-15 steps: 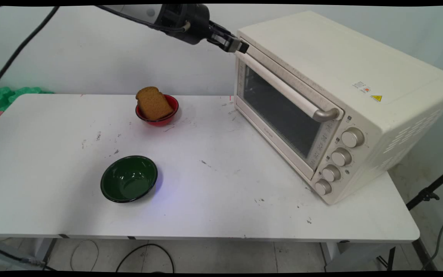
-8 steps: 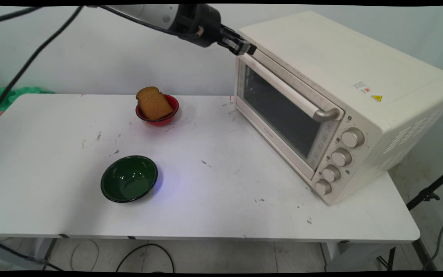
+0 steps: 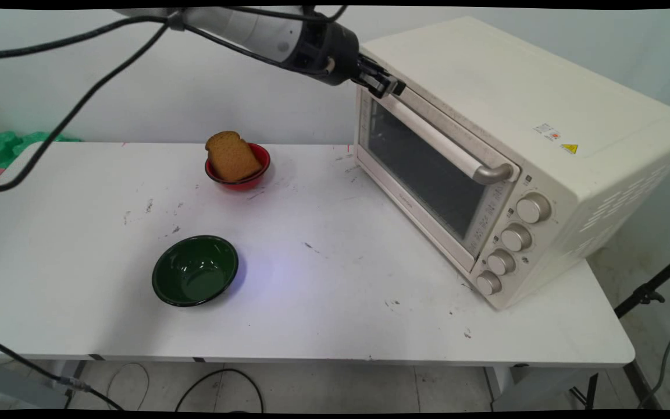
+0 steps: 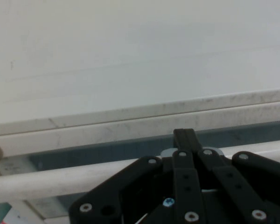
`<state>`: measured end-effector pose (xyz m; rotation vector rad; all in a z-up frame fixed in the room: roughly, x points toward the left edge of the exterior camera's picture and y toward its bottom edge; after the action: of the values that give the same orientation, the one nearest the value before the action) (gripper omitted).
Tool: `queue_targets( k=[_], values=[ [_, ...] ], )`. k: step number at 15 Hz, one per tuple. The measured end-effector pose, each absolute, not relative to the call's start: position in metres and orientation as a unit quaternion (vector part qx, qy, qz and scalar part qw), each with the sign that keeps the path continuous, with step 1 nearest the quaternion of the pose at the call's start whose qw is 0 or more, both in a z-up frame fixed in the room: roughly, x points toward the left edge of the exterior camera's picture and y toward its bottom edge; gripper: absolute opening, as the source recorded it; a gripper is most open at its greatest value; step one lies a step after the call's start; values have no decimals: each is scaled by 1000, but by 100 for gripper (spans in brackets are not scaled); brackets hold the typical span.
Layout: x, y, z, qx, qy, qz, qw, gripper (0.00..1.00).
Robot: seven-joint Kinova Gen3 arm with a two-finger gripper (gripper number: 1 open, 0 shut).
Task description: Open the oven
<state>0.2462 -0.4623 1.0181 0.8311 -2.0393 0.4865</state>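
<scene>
One toaster oven (image 3: 503,134), two bowls (image 3: 195,278), one bread slice (image 3: 231,156), one table (image 3: 323,314)

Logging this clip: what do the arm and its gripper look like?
The arm is smooth, rounded and white, ending in a black wrist section. The gripper is black, with a bolted linkage visible in the hand view. Black cables hang from the arm.

White table (image 3: 323,302), toaster oven (image 3: 515,145) at right, red bowl (image 3: 241,177) w/ bread, green bowl (image 3: 195,270)
</scene>
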Motion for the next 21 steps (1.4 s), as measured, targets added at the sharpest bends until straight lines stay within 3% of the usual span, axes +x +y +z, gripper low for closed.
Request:
queue_targets(
  k=[21],
  values=[
    [228,-471,992,329,-826,198,412,0]
  ],
)
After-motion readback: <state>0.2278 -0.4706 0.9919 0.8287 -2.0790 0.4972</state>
